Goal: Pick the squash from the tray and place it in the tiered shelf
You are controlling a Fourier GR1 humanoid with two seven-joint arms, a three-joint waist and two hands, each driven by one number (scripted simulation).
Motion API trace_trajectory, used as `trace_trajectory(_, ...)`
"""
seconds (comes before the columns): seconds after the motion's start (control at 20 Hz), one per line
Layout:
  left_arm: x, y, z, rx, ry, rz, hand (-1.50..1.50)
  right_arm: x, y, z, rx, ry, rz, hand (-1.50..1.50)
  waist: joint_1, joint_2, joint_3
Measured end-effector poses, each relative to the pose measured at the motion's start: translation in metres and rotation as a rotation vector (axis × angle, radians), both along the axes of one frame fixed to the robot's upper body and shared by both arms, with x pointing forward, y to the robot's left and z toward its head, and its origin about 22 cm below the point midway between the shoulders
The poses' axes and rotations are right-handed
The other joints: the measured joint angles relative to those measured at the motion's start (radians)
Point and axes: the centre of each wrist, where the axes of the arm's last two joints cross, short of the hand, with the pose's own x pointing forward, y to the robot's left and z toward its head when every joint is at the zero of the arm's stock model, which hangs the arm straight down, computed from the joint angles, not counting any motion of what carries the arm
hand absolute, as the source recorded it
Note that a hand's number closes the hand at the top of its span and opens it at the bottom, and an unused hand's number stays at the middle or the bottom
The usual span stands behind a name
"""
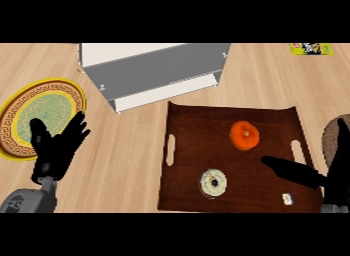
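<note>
Squash: on brown tray, just past right hand's thumb.
Right hand: fingers straight, holding nothing.
Left hand: fingers spread, resting over plate.
Shelf: far above right hand.

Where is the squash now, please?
In the head view, the orange squash lies on the dark brown tray, in its upper right part. The white tiered shelf stands beyond the tray, and the right hand is below-right, not touching it.
</note>
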Motion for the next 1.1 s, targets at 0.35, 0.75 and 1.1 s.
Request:
trace_trajectory(0.35,-0.003,0.000,-0.002,-0.003,0.009,0.007,0.00,0.042,0.032,-0.010,0.010,0.096,0.026,-1.50,-0.008,-0.004,0.002)
trace_trajectory(0.75,-0.008,0.008,-0.004,-0.002,0.007,0.021,0.00,0.072,0.054,-0.025,-0.027,0.207,0.009,-1.50,-0.023,-0.007,0.003)
trace_trajectory(1.1,-0.010,0.007,-0.004,-0.003,0.009,0.026,0.00,0.085,0.063,-0.035,-0.068,0.262,0.012,-1.50,-0.028,-0.009,0.004)
